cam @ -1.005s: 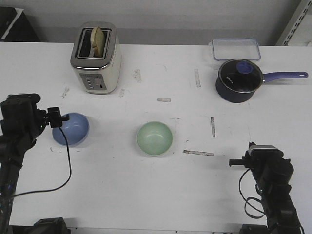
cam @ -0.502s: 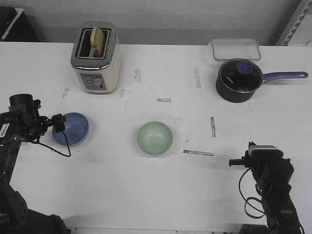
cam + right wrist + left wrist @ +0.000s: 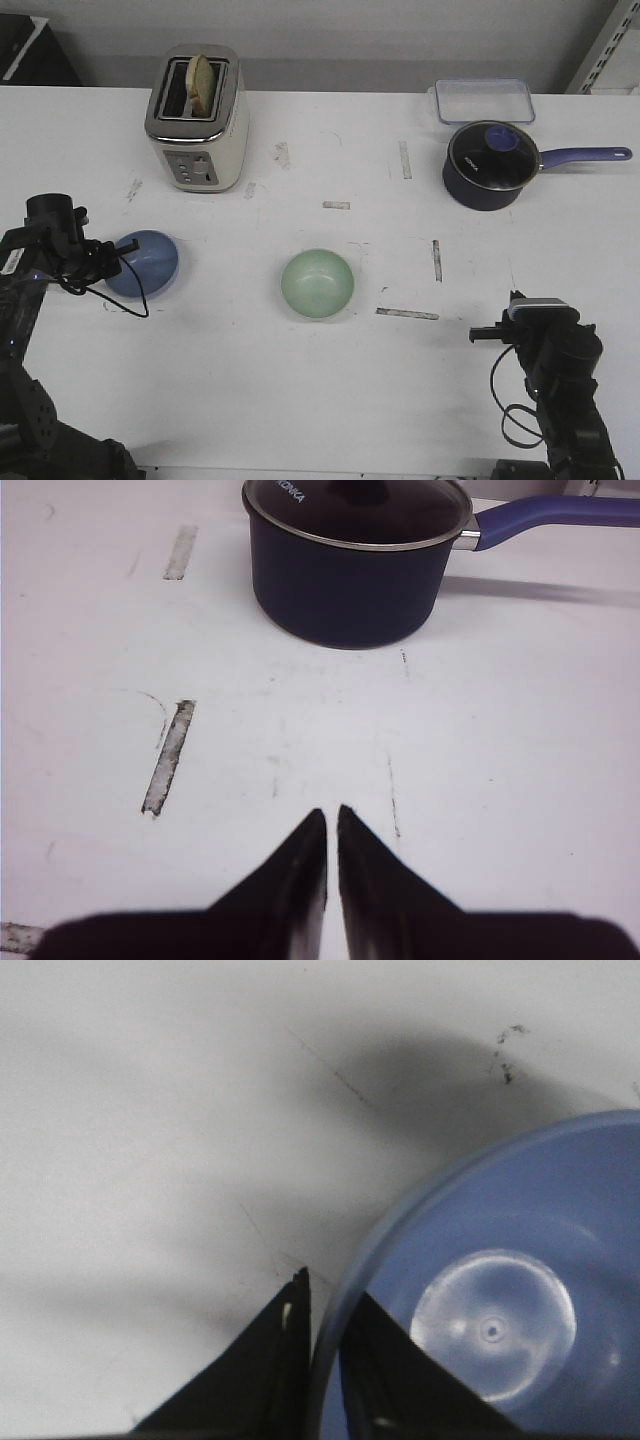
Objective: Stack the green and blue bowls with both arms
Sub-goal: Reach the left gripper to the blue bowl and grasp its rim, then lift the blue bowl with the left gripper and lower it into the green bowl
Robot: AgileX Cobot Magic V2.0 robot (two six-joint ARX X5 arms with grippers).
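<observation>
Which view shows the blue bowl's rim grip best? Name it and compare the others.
The left wrist view: the blue bowl fills the lower right of the frame, its rim between the left hand's fingers, one inside, one outside. The front view shows the whole bowl, but the contact is small and hidden. The right wrist view misses it.

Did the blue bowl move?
Yes, slightly. The blue bowl has slid left, away from the green bowl, its rim between the left gripper fingers.

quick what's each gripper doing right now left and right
Left gripper: shut on the blue bowl, its rim between the fingers.
Right gripper: shut, holding nothing.
</observation>
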